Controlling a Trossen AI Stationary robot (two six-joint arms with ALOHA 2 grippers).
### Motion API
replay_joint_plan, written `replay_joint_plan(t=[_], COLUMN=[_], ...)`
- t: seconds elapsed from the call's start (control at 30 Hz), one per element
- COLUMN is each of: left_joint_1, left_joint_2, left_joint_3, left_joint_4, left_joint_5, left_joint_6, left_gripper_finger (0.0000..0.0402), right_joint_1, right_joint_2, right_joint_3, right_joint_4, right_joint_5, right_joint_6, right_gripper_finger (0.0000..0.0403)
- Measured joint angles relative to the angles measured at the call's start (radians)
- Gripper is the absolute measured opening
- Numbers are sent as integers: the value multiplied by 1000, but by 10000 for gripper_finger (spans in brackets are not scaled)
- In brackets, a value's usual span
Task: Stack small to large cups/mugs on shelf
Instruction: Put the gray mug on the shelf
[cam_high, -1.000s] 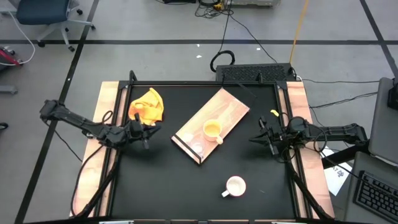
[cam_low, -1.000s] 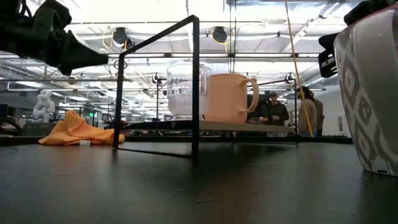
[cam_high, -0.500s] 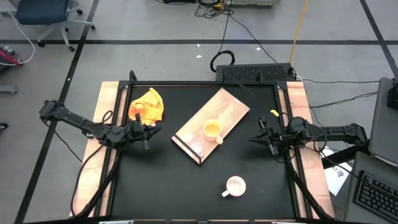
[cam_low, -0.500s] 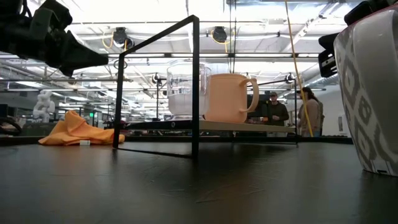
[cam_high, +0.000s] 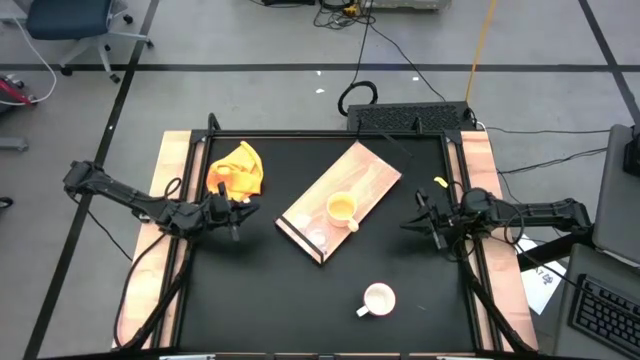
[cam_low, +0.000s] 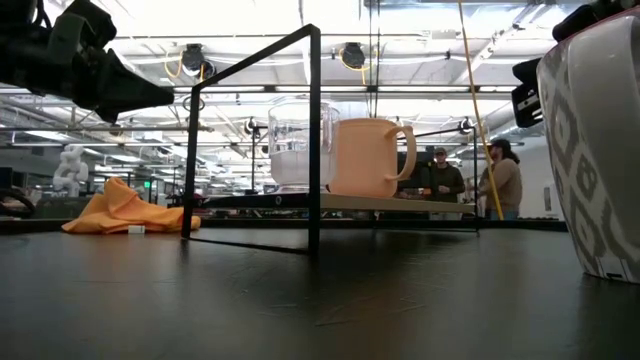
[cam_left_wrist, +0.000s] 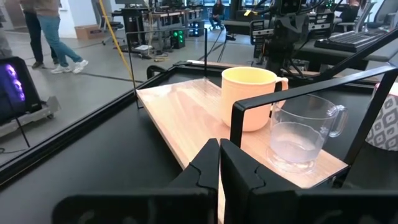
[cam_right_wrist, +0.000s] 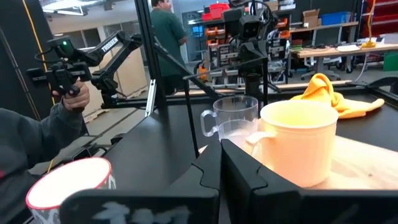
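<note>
Two mugs sit on the shelf (cam_high: 340, 202), which lies at a slant in the middle of the desk (cam_high: 260, 300): the yellow mug (cam_high: 342, 209) near the shelf's centre and the glass cup (cam_high: 318, 239) just beside it, at the end with the dark strip. The white mug (cam_high: 378, 299) stands apart on the bare desk, toward the front edge and the right corner. A yellow cloth (cam_high: 237, 168) lies near the back left corner. The left hand (cam_high: 240, 207) hovers by the left edge, fingers pressed together and empty. The right hand (cam_high: 418, 222) waits by the right edge, likewise closed on nothing. Both point toward the shelf. People (cam_low: 500, 178) stand in the room beyond.
</note>
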Motion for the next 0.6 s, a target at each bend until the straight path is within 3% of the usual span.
replay_joint_plan(t=[0.2,0.6], left_joint_1=[0,0], left_joint_2=[0,0], left_joint_3=[0,0], left_joint_4=[0,2], left_joint_5=[0,0], left_joint_6=[12,11], left_gripper_finger=[2,26], right_joint_1=[0,36], right_joint_2=[0,4], right_joint_3=[0,0], right_joint_4=[-19,116], right_joint_5=[-70,-184], right_joint_6=[-3,25], right_gripper_finger=[0,8])
